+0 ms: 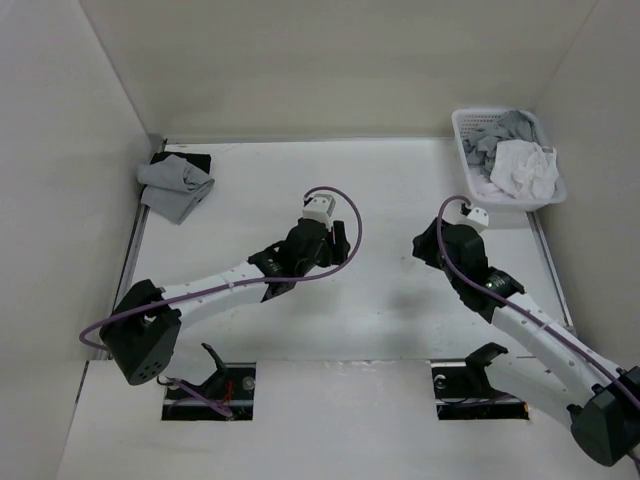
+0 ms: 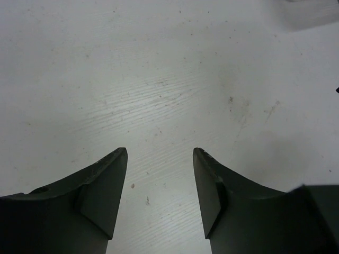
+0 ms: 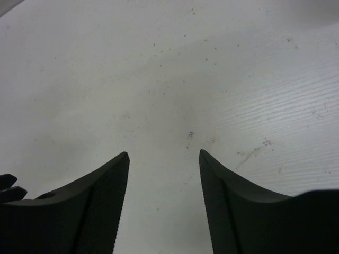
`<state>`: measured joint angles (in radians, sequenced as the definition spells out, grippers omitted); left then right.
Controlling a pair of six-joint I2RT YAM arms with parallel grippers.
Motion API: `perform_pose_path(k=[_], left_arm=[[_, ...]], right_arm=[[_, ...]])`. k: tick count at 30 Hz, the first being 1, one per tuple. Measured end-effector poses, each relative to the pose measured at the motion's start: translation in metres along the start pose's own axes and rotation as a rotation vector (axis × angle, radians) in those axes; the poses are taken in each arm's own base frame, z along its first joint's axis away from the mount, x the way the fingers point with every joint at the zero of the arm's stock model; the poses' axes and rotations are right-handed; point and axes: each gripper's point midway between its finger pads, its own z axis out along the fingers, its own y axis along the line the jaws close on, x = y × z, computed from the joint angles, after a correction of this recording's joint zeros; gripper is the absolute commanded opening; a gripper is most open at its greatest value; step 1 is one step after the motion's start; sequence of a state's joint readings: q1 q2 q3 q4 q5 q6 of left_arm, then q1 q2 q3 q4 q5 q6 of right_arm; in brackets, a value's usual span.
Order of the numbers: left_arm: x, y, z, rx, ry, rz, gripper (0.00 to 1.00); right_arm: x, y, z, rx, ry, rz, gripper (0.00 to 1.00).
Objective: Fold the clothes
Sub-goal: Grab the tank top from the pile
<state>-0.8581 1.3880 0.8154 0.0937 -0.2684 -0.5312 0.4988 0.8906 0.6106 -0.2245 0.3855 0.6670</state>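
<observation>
The clothes, a crumpled white garment (image 1: 522, 168), lie in the white lattice basket (image 1: 463, 130) at the back right of the table. My left gripper (image 1: 335, 240) (image 2: 160, 151) hovers over bare table near the middle, open, with nothing between its dark fingers (image 2: 106, 180). Right of centre, the right gripper (image 1: 425, 246) (image 3: 163, 152) is also open and empty, and only speckled white tabletop shows between its fingers (image 3: 108, 185). Both grippers are well short of the basket.
A grey garment (image 1: 500, 130) shares the basket with the white one. Another grey garment (image 1: 176, 186) lies folded at the back left, partly on a black pad (image 1: 190, 158). White walls close in the table (image 1: 380, 320) on three sides.
</observation>
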Motion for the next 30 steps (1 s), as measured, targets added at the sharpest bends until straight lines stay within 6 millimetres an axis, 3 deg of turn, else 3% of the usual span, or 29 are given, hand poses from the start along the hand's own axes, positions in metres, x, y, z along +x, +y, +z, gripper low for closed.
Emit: perform_pose_path(k=[1, 5, 7, 11, 15, 19, 21, 23, 25, 30], left_arm=[[0.0, -0.001, 0.0, 0.006, 0.003, 0.0, 0.53], [0.001, -0.003, -0.001, 0.024, -0.006, -0.006, 0.53], [0.003, -0.002, -0.001, 0.027, -0.01, -0.007, 0.47], [0.006, -0.002, 0.001, 0.049, -0.027, -0.005, 0.07], [0.012, -0.002, 0.001, 0.077, -0.044, 0.004, 0.03], [0.018, 0.001, 0.001, 0.086, -0.048, 0.011, 0.22], [0.02, 0.0, 0.001, 0.097, -0.054, 0.012, 0.33], [0.02, -0.001, -0.001, 0.112, -0.063, 0.009, 0.39], [0.019, -0.002, -0.004, 0.124, -0.073, 0.005, 0.41], [0.009, -0.006, -0.007, 0.15, -0.115, -0.008, 0.44]], right_arm=[[0.0, 0.0, 0.001, 0.0, 0.001, -0.003, 0.51], [-0.003, -0.003, 0.008, 0.013, -0.008, -0.009, 0.1], [-0.011, -0.005, 0.016, 0.029, -0.022, 0.009, 0.04], [-0.039, -0.009, 0.041, 0.069, -0.052, 0.041, 0.03], [-0.107, -0.043, 0.076, 0.188, -0.15, 0.101, 0.01], [-0.18, -0.096, 0.115, 0.325, -0.248, 0.161, 0.06], [-0.202, -0.118, 0.136, 0.375, -0.265, 0.165, 0.2], [-0.211, -0.139, 0.156, 0.419, -0.26, 0.158, 0.36], [-0.215, -0.159, 0.174, 0.456, -0.242, 0.148, 0.43], [-0.213, -0.202, 0.214, 0.511, -0.173, 0.118, 0.49]])
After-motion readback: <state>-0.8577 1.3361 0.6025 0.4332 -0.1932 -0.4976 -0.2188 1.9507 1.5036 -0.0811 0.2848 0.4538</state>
